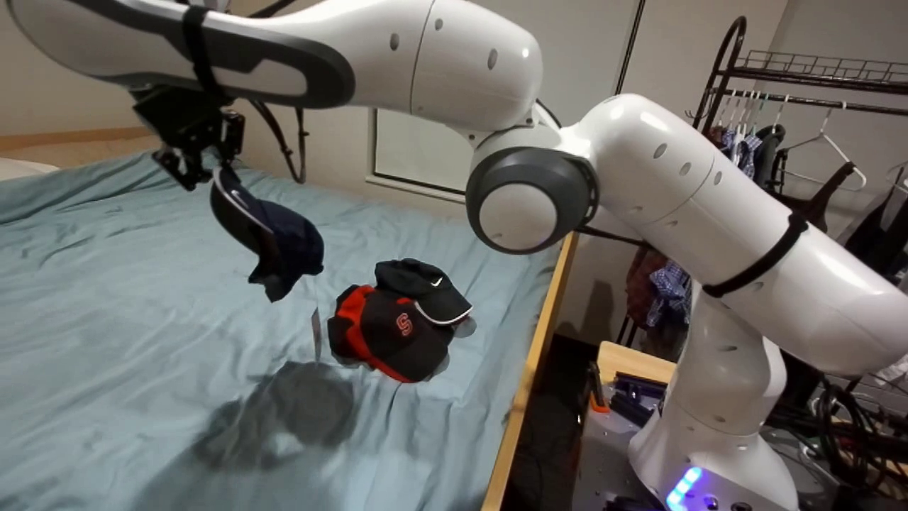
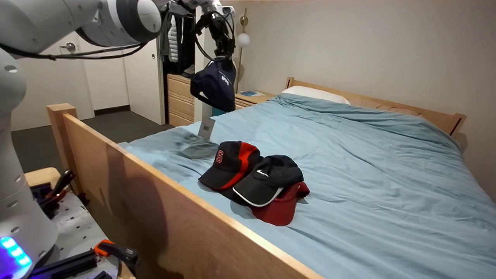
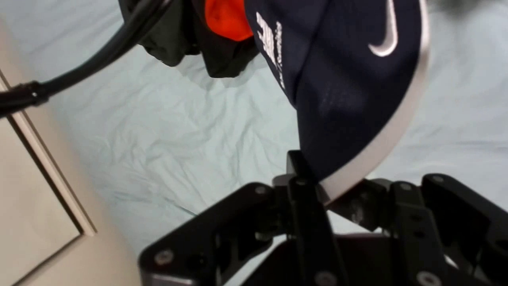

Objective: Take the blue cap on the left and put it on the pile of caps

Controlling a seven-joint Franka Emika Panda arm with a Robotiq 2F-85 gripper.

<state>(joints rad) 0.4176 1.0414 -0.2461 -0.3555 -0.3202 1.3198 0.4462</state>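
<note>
The blue cap (image 1: pixel 287 231) hangs in the air, tilted, with its crown down. It also shows in an exterior view (image 2: pixel 215 83) and in the wrist view (image 3: pixel 353 79). My gripper (image 1: pixel 209 172) is shut on the edge of its white-trimmed brim; the fingers also show in the wrist view (image 3: pixel 331 188). A white tag (image 2: pixel 206 128) dangles below the cap. The pile of caps (image 1: pixel 401 323) lies on the bed, apart from the held cap and lower. It holds black-and-red, black and dark red caps, seen also in an exterior view (image 2: pixel 271 174). The wrist view shows part of the pile (image 3: pixel 230 20).
The bed (image 2: pixel 368 162) has a rumpled light blue sheet. A wooden footboard (image 2: pixel 174 197) stands between the robot base and the bed. A clothes rack (image 1: pixel 816 89) is behind the arm. Clamps (image 2: pixel 116 252) lie on the base plate. A black cable loops beside the wrist.
</note>
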